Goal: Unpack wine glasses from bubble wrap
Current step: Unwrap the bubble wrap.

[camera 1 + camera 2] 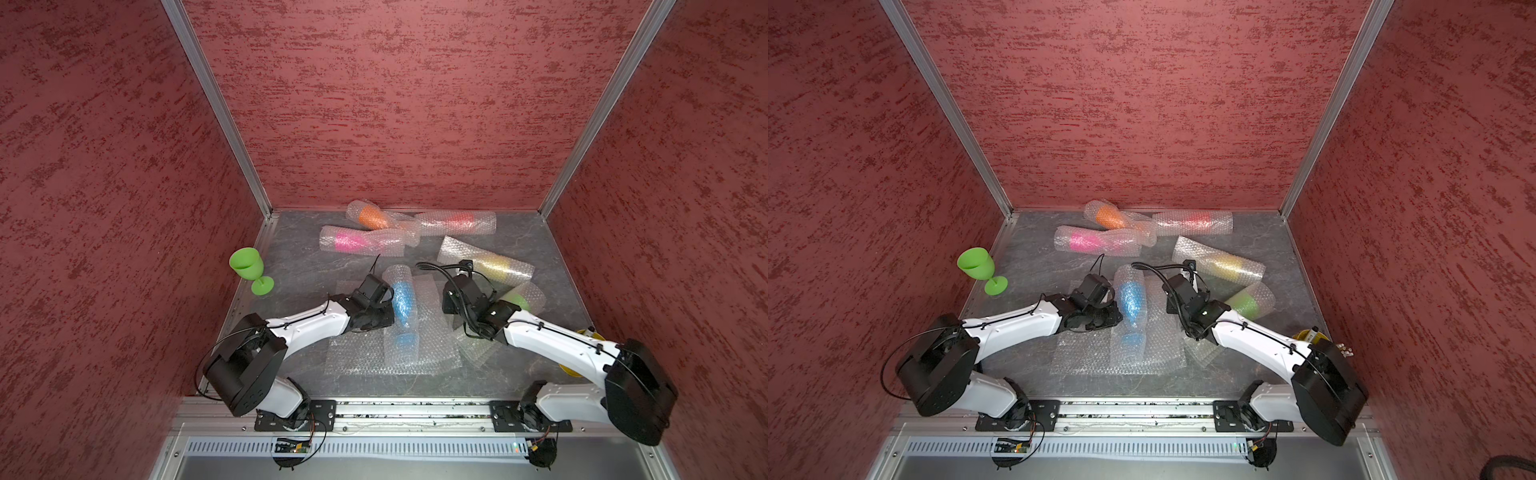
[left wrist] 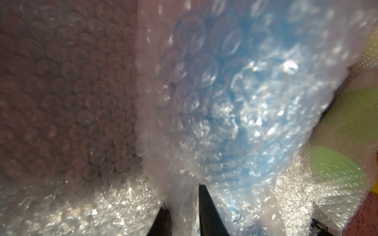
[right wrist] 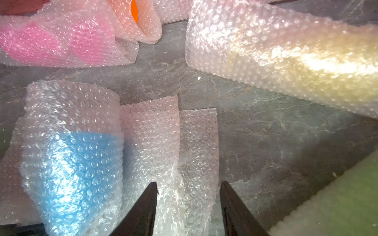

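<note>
1. Left tool (image 2: 182,196) pinches the bubble wrap (image 2: 155,122) around the blue goblet (image 1: 402,301), which we see lying on the table (image 1: 316,270);
2. Right tool (image 3: 189,182) stands open beside it, over a loose sheet (image 3: 149,139).

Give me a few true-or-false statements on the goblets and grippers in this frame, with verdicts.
1. A green goblet stands upright and unwrapped. True.
2. The blue goblet is bare. False: it lies inside a bubble wrap roll.
3. The right gripper has its jaws apart. True.
4. The pink goblet stands upright on the table. False: it lies wrapped, on its side.
</note>
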